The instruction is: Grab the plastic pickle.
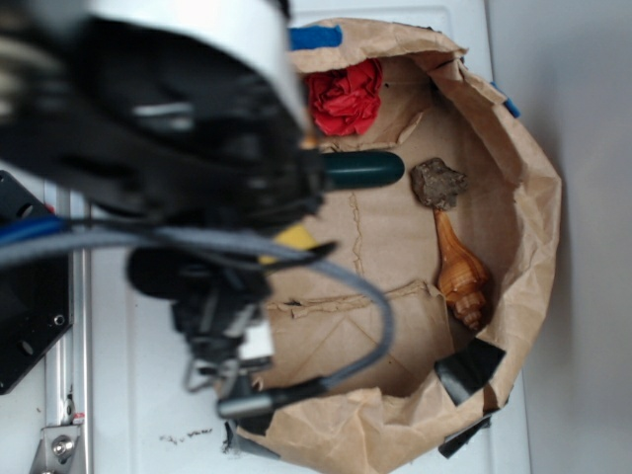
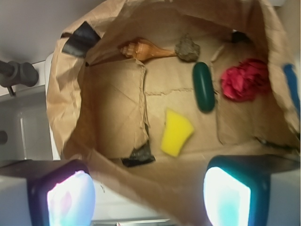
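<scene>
Inspecting the brown paper bag [image 2: 113,108], we find the claw [image 2: 148,197] spread wide and empty at its rim; inside lie a red cloth [image 2: 244,80], the pickle [image 2: 203,86] beside it, untouched, and a yellow sponge [image 2: 175,132] nearby.

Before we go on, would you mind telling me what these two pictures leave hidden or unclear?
- Exterior view: the blurred arm covers the left end of the pickle and nearly all of the yellow sponge.
- Exterior view: the gripper itself is hidden behind the arm.
- Wrist view: only the two fingers show at the bottom edge, glaring and blurred, tips cut off.
- Wrist view: the blue tape on the paper bag is cut by the right edge.
</scene>
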`<state>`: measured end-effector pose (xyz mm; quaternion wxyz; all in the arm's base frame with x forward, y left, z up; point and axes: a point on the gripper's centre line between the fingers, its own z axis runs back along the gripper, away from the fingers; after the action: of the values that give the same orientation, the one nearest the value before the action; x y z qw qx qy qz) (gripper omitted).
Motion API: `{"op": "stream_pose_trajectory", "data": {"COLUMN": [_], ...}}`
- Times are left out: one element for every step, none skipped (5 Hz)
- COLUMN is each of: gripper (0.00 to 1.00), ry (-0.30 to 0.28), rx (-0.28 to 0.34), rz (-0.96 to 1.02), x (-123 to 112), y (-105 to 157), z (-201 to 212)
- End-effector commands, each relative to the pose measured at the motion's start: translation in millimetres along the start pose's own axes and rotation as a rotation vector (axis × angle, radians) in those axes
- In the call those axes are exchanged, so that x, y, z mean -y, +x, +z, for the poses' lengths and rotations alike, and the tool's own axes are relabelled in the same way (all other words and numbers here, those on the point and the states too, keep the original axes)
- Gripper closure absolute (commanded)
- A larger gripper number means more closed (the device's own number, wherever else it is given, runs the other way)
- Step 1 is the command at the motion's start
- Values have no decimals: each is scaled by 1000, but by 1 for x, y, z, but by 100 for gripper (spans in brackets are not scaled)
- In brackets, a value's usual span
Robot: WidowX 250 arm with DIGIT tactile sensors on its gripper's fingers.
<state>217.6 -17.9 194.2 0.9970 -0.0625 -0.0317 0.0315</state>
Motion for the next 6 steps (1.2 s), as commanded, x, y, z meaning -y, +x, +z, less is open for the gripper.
{"op": "stream_pose_trajectory", "data": {"gripper": [0, 0, 0, 0, 0, 0], "ry": [2, 2, 2, 40, 52, 96], "rx": [35, 35, 35, 24, -5, -1], "rz": [-47, -47, -47, -21, 18, 11], "x": [-10, -10, -10, -21, -35, -40], "y": [28, 28, 28, 39, 59, 73], "z": [-9, -9, -9, -42, -73, -99]}}
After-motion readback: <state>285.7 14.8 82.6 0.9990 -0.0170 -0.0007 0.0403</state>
